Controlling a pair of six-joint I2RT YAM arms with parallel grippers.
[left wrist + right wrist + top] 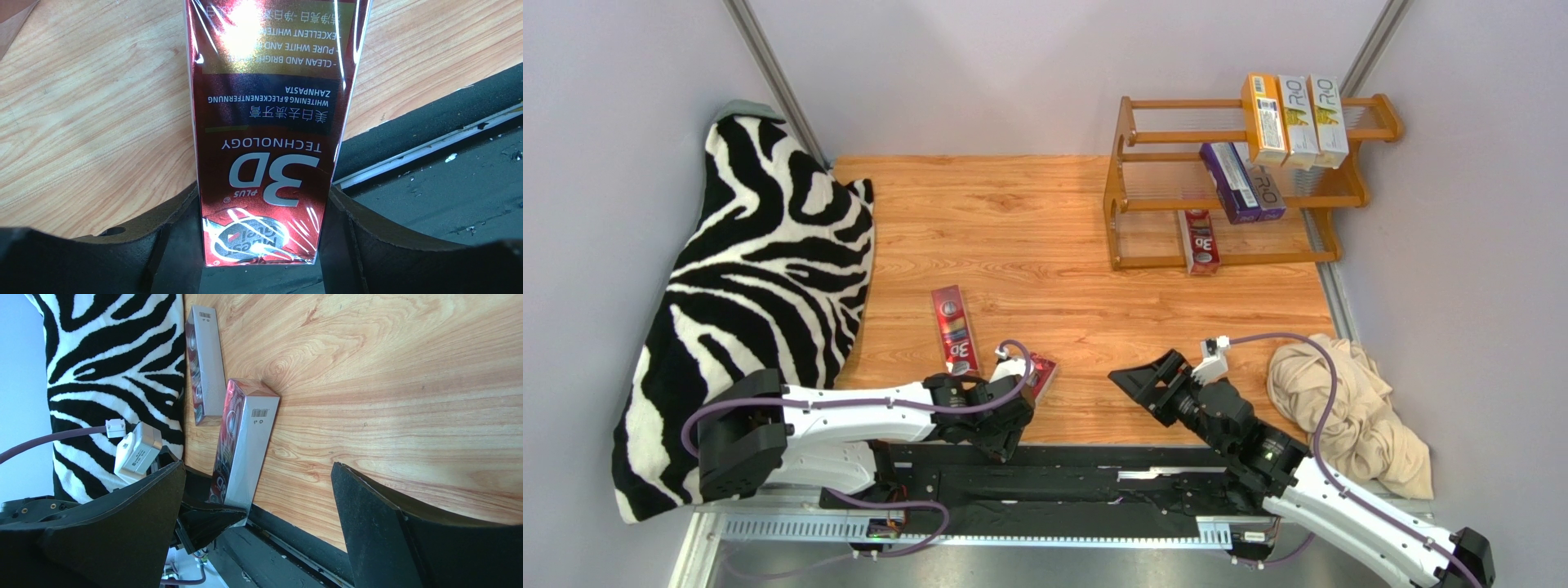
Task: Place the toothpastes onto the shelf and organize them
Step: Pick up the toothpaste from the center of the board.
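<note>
The left claw [1011,395] is clenched on a red toothpaste box [270,122] at the near edge of the table [1038,208]. The right claw [1151,371] stands wide, released. A second red box [952,328] lies just beyond. Farthest back, the shelf [1116,202] holds a third red box [1199,240] on its lowest tier, two purple boxes [1241,181] on the middle tier and three boxes [1296,119] on top.

Top camera: high above and behind the red carton [1041,374], tilted down over the whole table [1038,221], far off. My left wrist camera: right on the carton [264,153], looking along its length. My right wrist camera: low, rolled sideways, near the carton's [245,447] right, facing it. All three share the carton.
</note>
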